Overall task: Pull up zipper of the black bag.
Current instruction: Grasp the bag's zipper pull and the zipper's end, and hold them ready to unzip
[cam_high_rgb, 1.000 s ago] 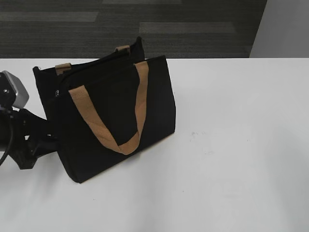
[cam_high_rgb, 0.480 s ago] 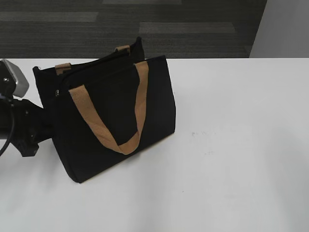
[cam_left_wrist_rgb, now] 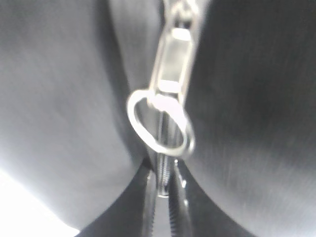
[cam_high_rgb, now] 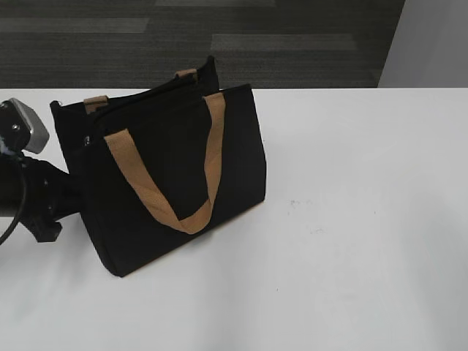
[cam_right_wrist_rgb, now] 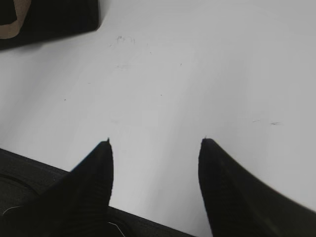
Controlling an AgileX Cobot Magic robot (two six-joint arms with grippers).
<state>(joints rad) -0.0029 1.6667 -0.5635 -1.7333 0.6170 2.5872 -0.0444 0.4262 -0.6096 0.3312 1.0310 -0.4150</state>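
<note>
The left gripper point(cam_high_rgb: 62, 194) is pressed in at the left end of the bag point(cam_high_rgb: 172, 183), and its fingers are buried behind the black fabric, partly open and closing, though I cannot tell whether they hold anything. Its wrist camera is right on top of the zipper point(cam_left_wrist_rgb: 165, 197): the silvery pull point(cam_left_wrist_rgb: 163, 118), ring end nearest the lens, hangs blurred over the teeth, which run down the middle between two dark fabric panels. Both dark fingertips show at the bottom of that view. Over on the right, the right gripper point(cam_right_wrist_rgb: 155, 143) hovers over bare table point(cam_right_wrist_rgb: 207, 74) with its fingers spread wide and nothing between them, well apart from the bag, whose corner just peeps in at far left of that view. The bag lies flat at the left of the table, tan handle point(cam_high_rgb: 186, 205) lying across its upper face. My read: this is the approach-and-grasp step on the pull. Next it calls for a firm pinch on that small ring, then a steady draw along the top edge, with the bag likely to slide unless braced.
</note>
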